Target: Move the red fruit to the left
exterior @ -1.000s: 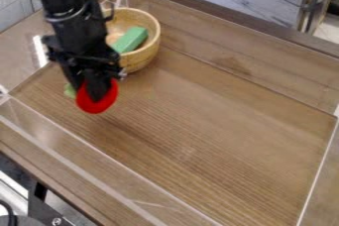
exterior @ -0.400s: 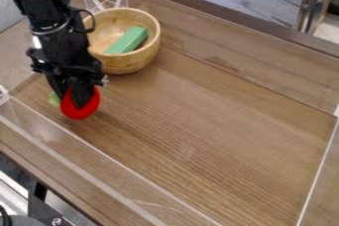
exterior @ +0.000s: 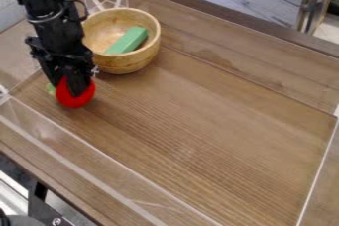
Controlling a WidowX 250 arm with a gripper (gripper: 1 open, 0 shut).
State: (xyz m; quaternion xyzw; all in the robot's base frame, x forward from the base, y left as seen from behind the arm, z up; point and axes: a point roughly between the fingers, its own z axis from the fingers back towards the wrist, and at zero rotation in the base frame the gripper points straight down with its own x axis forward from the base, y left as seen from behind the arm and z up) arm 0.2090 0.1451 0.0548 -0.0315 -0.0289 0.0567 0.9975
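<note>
Red, round and plush-looking in the camera view: a small fruit (exterior: 74,93) with a light-green leafy stem, seen low at the left side of the brown wooden table (exterior: 199,116), directly below the black pincer (exterior: 74,72). Close around the fruit's upper part with the dark fingers, partly hiding it; cannot tell whether open or gripping, nor whether touching. Just behind the fruit and slightly to the right in the view, a light wooden bowl (exterior: 147,54), with a green flat piece (exterior: 129,40) lying inside, tilted against the right-hand wall.
</note>
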